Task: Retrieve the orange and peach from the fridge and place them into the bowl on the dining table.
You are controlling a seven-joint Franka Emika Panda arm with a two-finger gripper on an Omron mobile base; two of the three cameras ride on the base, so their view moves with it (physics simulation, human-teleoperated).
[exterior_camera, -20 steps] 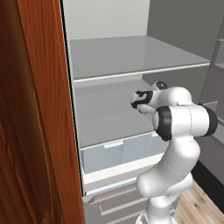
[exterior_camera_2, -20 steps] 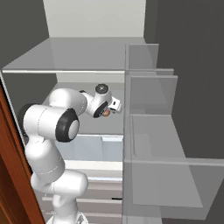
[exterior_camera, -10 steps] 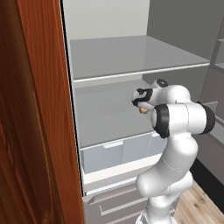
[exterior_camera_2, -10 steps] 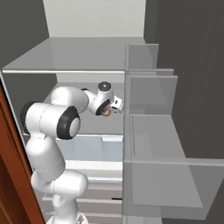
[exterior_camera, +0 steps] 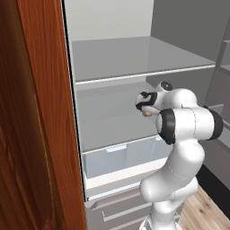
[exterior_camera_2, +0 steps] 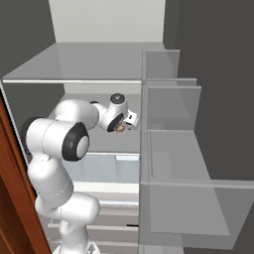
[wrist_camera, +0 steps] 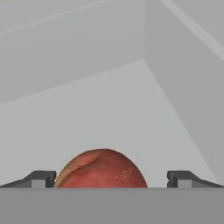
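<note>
Tool at the peach, inside the fridge

The tool [wrist_camera: 111, 178] stands wide open, its fingertips [wrist_camera: 41, 178] either side of the peach [wrist_camera: 101, 169] on the fridge [exterior_camera: 134, 58] shelf, gripping nothing.

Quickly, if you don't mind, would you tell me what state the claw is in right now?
Claw: open, one finger on each side of the peach on the fridge shelf, not closed on it.
</note>
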